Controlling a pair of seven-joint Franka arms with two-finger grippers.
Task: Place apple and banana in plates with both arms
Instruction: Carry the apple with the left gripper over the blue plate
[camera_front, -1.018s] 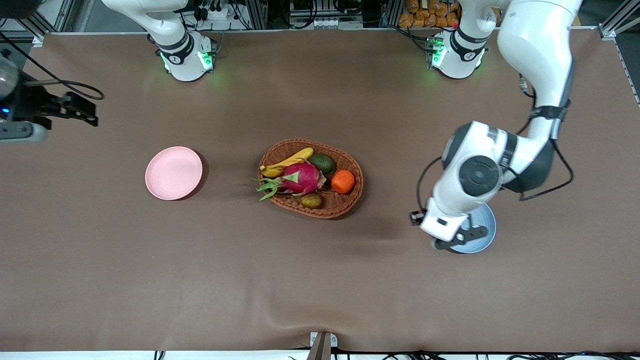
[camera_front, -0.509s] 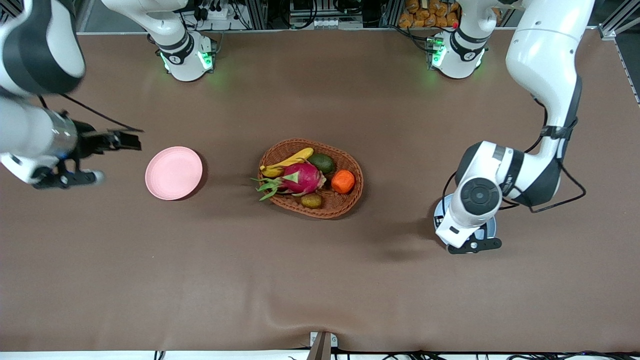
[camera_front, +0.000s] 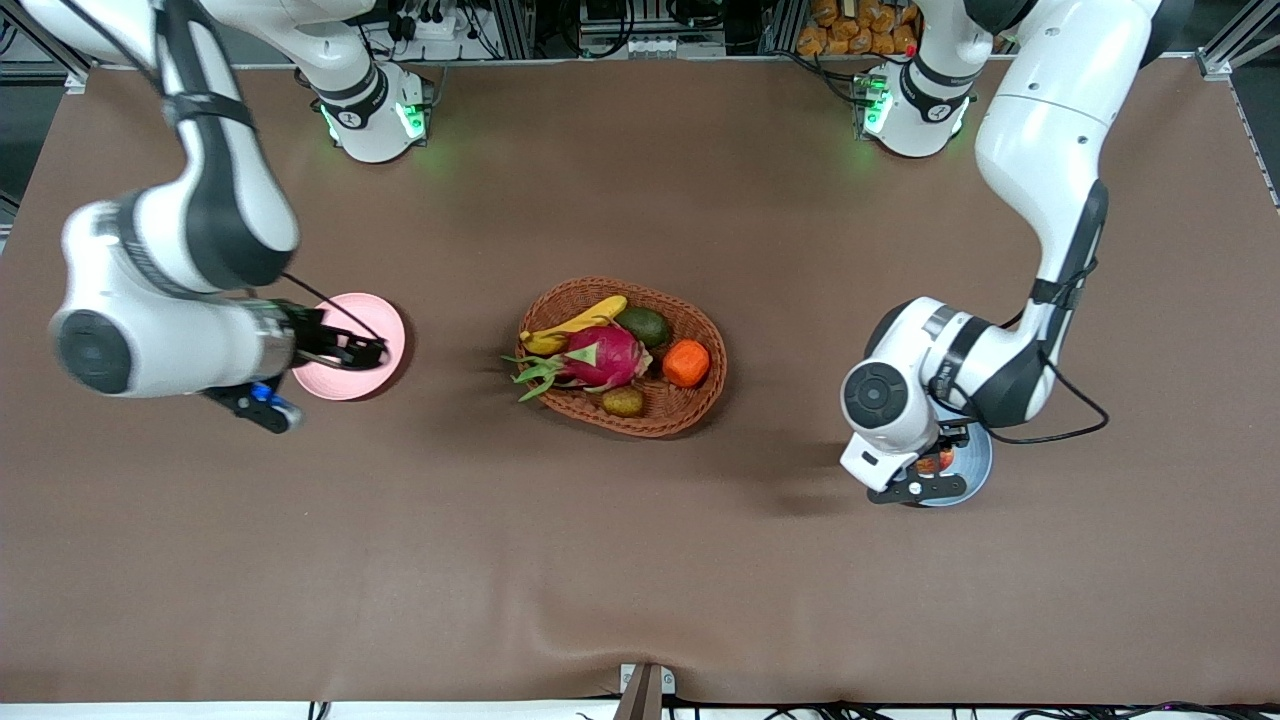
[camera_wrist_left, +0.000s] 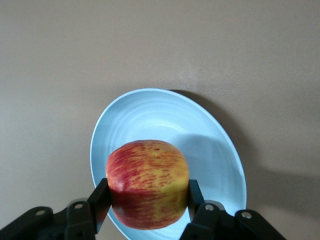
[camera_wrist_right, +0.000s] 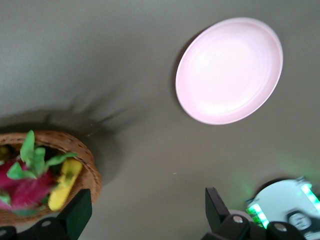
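No readable labels. Left gripper (camera_wrist_left: 148, 200) jaws clamped on the one apple (camera_wrist_left: 147, 183), directly over the blue plate (camera_wrist_left: 215, 150). Right gripper (camera_wrist_right: 145, 207) has swung in from the worktop (camera_front: 640, 560) edge since a second ago; its jaws are spread and empty, over the pink plate (camera_front: 352, 325). One banana (camera_front: 572, 325) in the basket (camera_front: 690, 410). Two plates total.

Matt brown cloth covers the table (camera_front: 640, 560). The basket (camera_front: 700, 400) is rough woven wicker. Both plates, pink (camera_front: 345, 385) and blue (camera_wrist_left: 210, 140), look smooth matt plastic. The apple (camera_wrist_left: 148, 183) has streaked, faintly glossy skin.
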